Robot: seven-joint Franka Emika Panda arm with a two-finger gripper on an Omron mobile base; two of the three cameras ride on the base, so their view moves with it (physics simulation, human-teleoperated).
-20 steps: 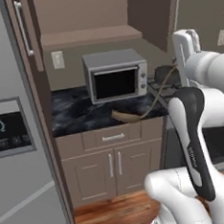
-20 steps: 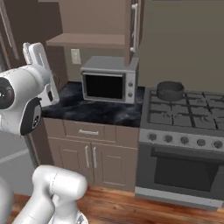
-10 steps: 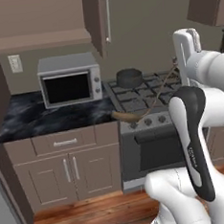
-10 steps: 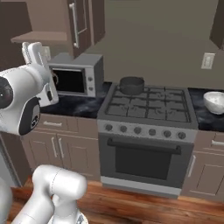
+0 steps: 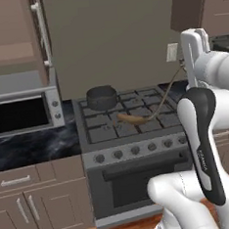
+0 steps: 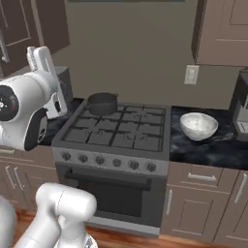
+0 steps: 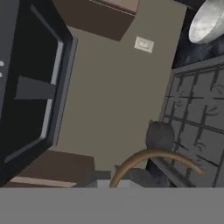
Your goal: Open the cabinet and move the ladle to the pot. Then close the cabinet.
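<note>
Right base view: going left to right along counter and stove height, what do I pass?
Pot on the stove's back-left burner → wall outlet → white bowl on the dark counter → grey appliance at the right edge.

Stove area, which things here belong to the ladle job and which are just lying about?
Belongs to the job:
- ladle, carried over the stove grates
- pot, on the stove's back left burner
- cabinet, its door standing open above the microwave

Just lying about:
- microwave
- white bowl on the counter right of the stove
- wall outlet
</note>
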